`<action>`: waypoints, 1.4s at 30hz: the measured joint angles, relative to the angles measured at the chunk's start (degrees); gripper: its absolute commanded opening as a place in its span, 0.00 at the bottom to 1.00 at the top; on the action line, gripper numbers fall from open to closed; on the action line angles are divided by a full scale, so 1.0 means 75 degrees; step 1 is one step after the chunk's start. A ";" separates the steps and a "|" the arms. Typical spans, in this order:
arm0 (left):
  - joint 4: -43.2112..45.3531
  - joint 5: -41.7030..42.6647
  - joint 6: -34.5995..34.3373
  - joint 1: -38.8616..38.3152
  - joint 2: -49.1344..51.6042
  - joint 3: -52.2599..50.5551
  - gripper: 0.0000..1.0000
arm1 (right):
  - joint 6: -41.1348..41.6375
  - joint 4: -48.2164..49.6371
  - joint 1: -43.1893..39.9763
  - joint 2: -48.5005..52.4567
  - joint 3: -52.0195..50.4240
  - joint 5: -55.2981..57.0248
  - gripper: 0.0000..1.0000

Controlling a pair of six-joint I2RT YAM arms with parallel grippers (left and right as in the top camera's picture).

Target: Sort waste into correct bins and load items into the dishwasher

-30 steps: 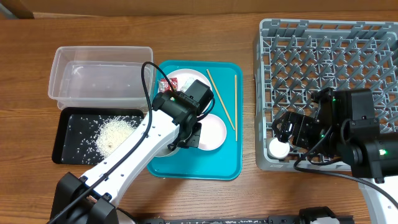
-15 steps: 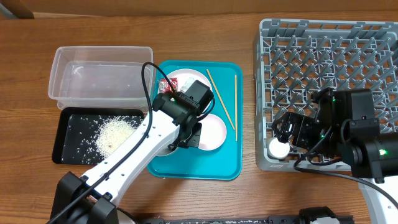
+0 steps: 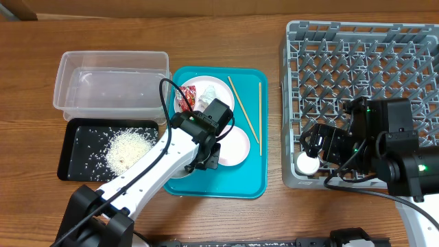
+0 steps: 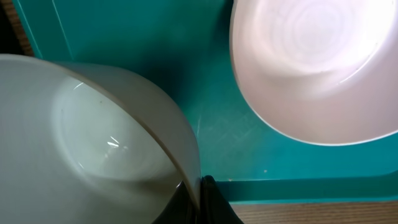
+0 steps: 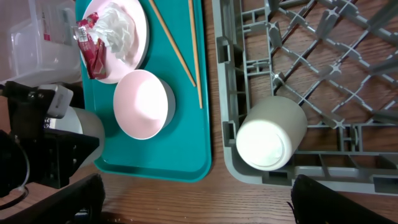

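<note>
Pinching the rim of the white bowl (image 5: 86,127), the left gripper (image 3: 206,154) sits over the 7 o'clock corner of the teal tray (image 3: 226,186). The left wrist view shows the bowl's thin wall running down between the two dark fingertips, so the jaws look closed on it. The move ahead turns on one bearing: the grey dish rack (image 3: 357,41) lies at 3 o'clock from this gripper, across the tray and a strip of bare bench. The pink bowl (image 5: 144,104) is just beside the held bowl at about 2 o'clock, close to that path, so a lift before any sideways travel seems wise. The right gripper (image 3: 312,152) is far nearer the rack, hovering at its 7 o'clock corner with fingers spread wide and holding nothing. The small cup (image 5: 272,140) stands upside down in the corner cell below it. Empty pegs run toward 12 and 3 o'clock.
</note>
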 measured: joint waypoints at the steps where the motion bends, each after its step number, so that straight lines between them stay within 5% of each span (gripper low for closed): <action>1: 0.0038 0.0000 -0.0006 0.0000 0.0000 -0.0038 0.07 | 0.0000 -0.0003 0.0000 0.0000 0.0000 0.0000 0.98; 42: 0.0612 -0.0020 -0.0015 0.0000 0.0000 -0.0589 0.07 | 0.0003 -0.0029 0.0000 0.0000 0.0000 -0.0003 0.98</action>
